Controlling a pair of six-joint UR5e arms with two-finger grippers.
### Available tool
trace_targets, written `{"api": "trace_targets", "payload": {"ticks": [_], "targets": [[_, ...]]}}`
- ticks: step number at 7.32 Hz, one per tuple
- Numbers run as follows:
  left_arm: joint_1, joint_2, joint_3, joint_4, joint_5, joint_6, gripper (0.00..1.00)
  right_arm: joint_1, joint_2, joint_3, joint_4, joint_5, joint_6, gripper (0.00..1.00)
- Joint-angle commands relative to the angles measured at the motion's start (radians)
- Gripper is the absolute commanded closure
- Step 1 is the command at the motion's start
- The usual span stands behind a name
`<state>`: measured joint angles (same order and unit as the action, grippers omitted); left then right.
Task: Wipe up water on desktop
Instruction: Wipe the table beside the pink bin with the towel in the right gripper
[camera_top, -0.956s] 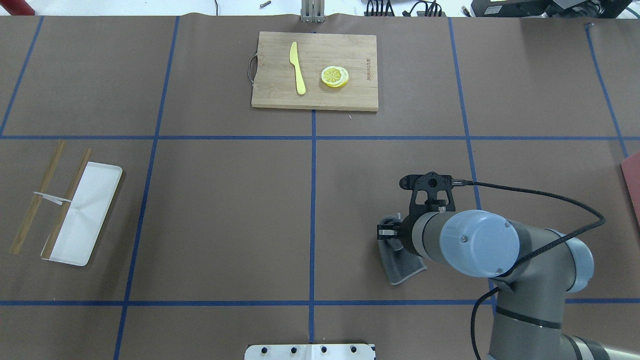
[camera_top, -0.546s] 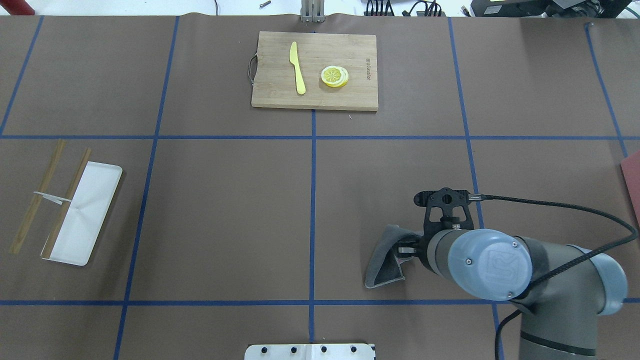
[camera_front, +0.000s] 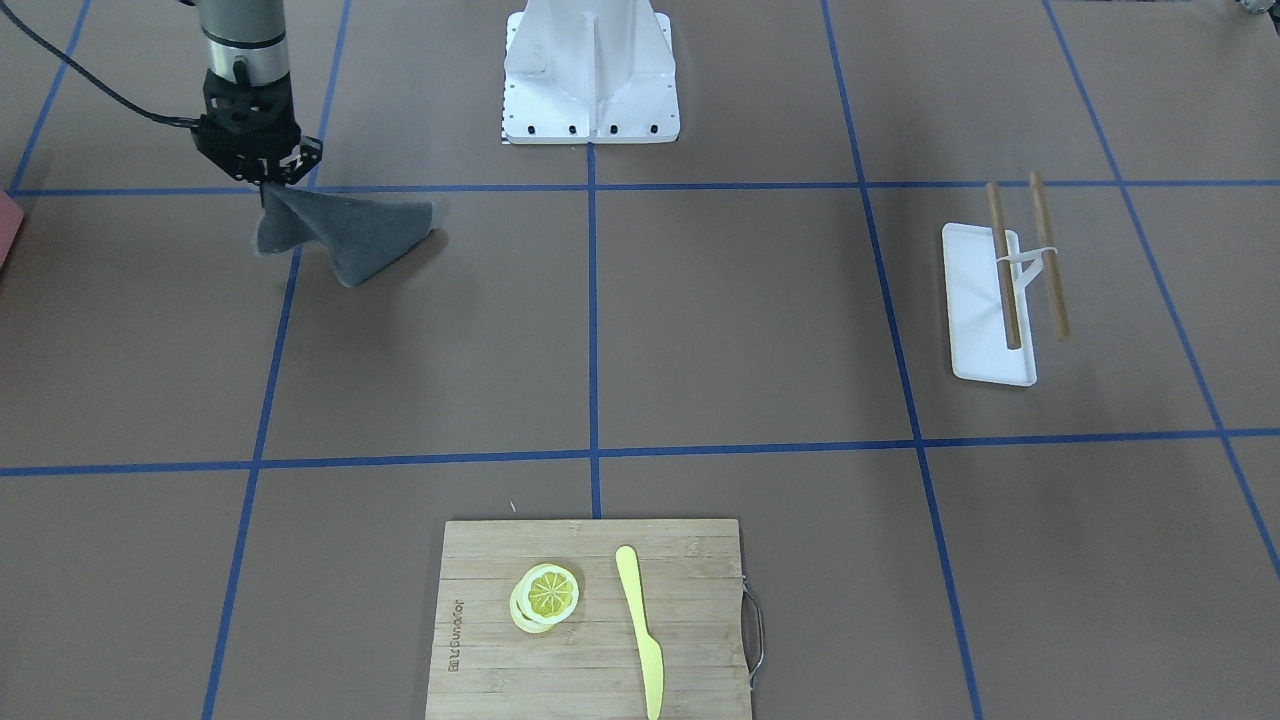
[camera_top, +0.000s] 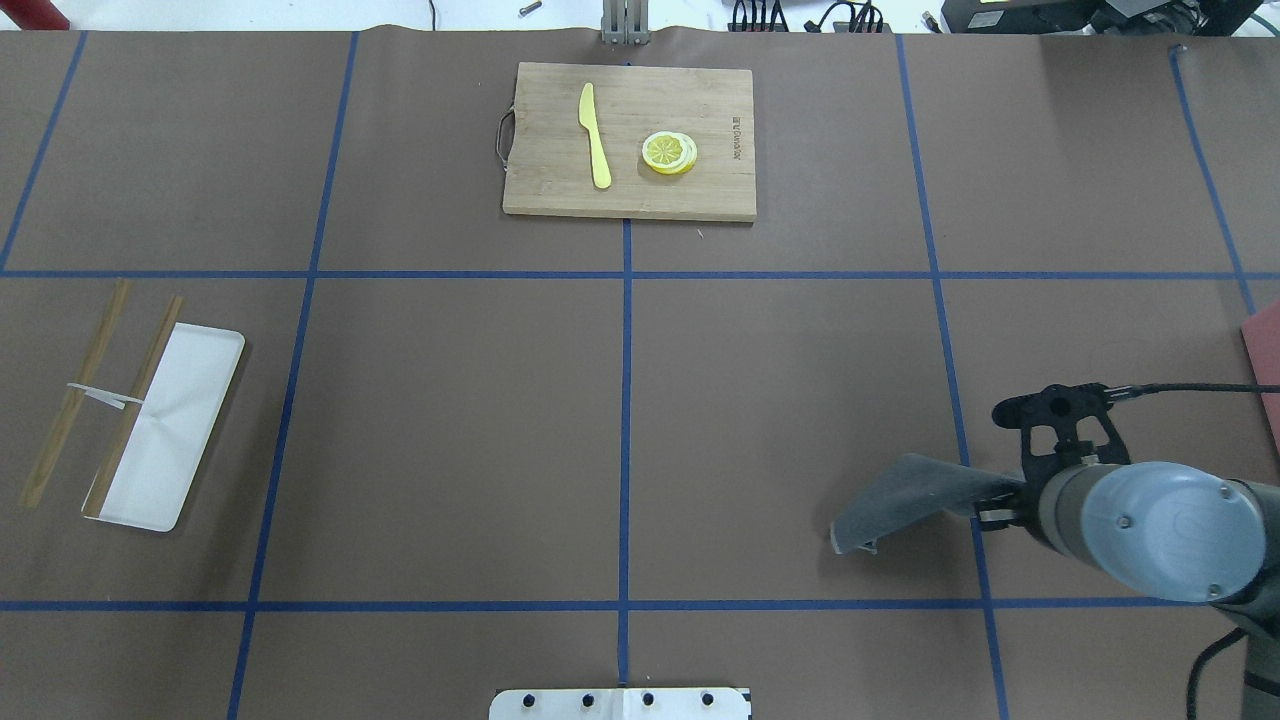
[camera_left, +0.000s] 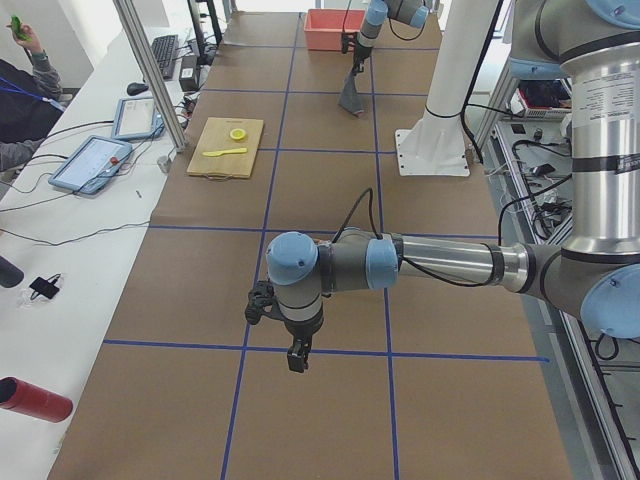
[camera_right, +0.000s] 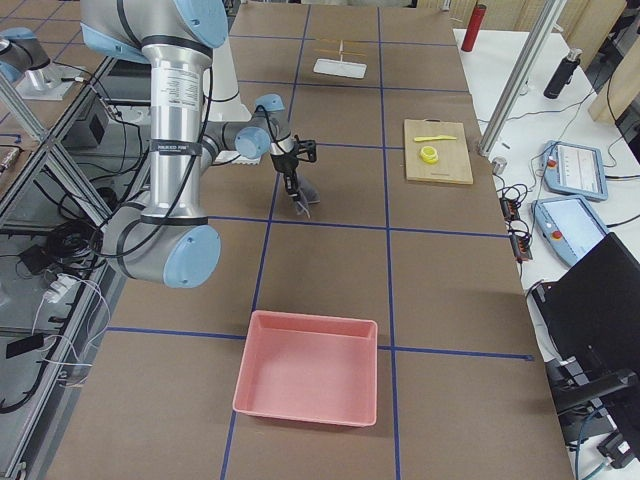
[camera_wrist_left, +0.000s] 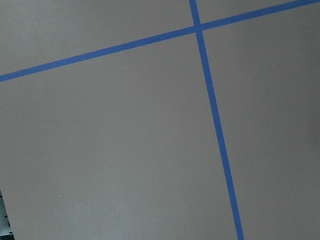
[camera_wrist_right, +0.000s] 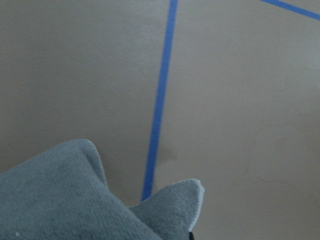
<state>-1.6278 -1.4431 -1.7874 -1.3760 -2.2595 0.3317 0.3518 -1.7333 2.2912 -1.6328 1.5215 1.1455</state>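
Cloth (camera_top: 900, 500) pinched in right tool (camera_top: 992, 508) hangs over tape line (camera_top: 950, 350) on desktop (camera_top: 450, 430), well apart from cutting board (camera_top: 540, 190).

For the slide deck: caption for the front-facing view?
Right gripper holds a grey cloth over the blue-taped brown desktop.

Flanked by a white side table (camera_left: 50, 320) holding tablets (camera_left: 92, 163), a keyboard (camera_left: 163, 50), trailing cables and a red cylinder (camera_left: 35, 400). Slanted aluminium post (camera_left: 150, 75) rising at its edge. Seated person's sleeve (camera_left: 25, 100) at the far corner. Opposite, metal racking (camera_right: 20, 105) tangled with cables. Lit evenly, softly.
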Motion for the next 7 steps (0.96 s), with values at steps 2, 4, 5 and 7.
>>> {"api": "trace_targets", "payload": {"ticks": [2, 4, 5, 7], "targets": [[-0.001, 0.001, -0.001, 0.0, 0.0, 0.001, 0.01, 0.143, -0.222, -0.01, -0.001, -0.007, -0.206, 1.0], [0.0, 0.001, 0.0, 0.0, 0.001, 0.001, 0.01, 0.217, -0.281, -0.059, -0.001, -0.041, -0.297, 1.0], [0.0, 0.001, -0.001, 0.0, 0.001, 0.001, 0.01, 0.231, -0.263, -0.082, -0.001, -0.047, -0.309, 1.0], [0.0, 0.001, -0.001, 0.0, 0.0, 0.0, 0.01, 0.23, -0.121, -0.087, -0.001, 0.001, -0.265, 1.0]]}}
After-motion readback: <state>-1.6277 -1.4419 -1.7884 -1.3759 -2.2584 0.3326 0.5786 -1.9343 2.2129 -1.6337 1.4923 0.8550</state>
